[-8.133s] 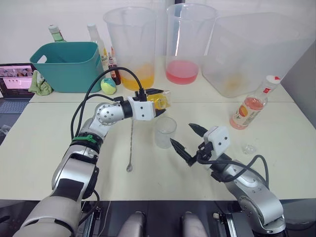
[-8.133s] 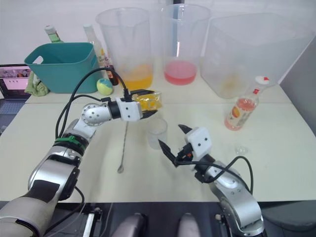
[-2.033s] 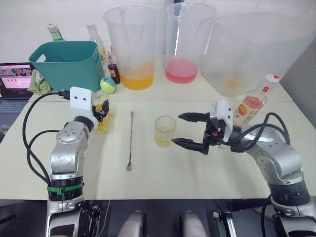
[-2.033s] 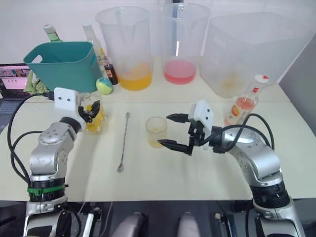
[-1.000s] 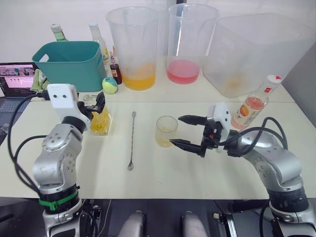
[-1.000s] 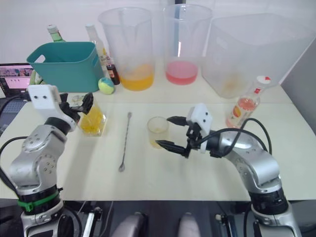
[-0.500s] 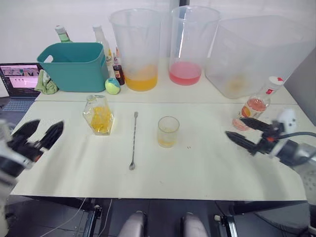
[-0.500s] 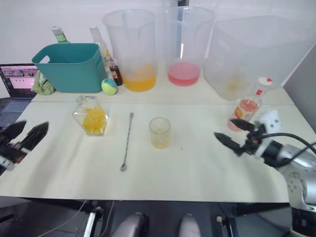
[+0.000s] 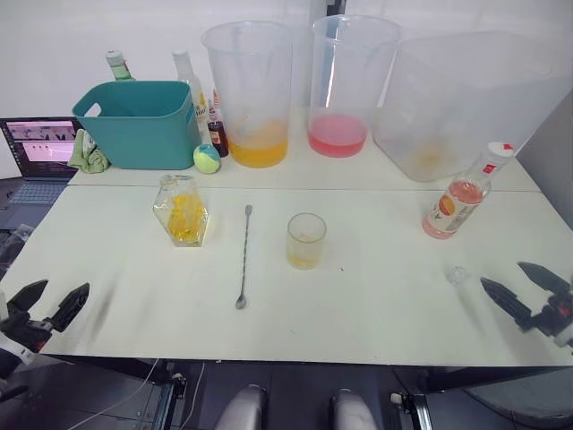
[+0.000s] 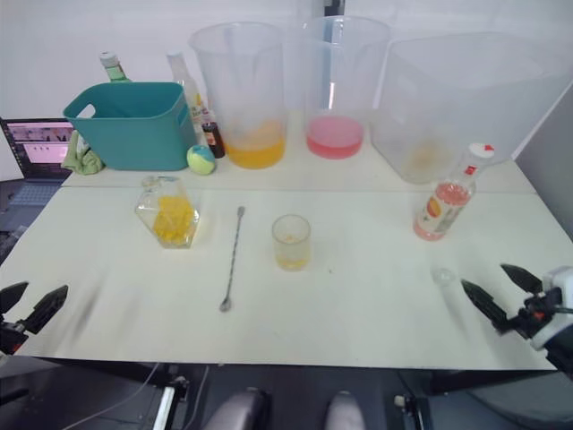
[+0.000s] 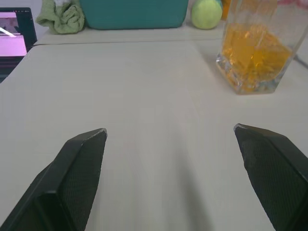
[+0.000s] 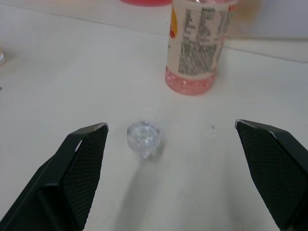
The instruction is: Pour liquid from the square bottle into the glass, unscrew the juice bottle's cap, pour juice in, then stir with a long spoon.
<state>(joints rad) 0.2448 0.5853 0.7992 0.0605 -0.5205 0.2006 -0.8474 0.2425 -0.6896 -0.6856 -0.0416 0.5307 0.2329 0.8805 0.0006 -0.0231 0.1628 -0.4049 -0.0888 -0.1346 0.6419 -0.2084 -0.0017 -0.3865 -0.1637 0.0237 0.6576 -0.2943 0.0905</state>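
Square bottle (image 9: pixel 181 211), holding yellow-orange liquid, stands upright left of the long spoon (image 9: pixel 243 257); the glass (image 9: pixel 306 241) holds a little yellow liquid. Capped juice bottle (image 9: pixel 459 197) stands far right. Our left gripper (image 9: pixel 47 305) and right gripper (image 9: pixel 525 289) hover at the worktop (image 9: pixel 376 305) front corners, fingers spread, empty.

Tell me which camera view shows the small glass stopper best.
The right wrist view: the glass stopper lies close, unblocked, on the table before the juice bottle. Both eye views show it as a tiny clear speck near the right gripper.
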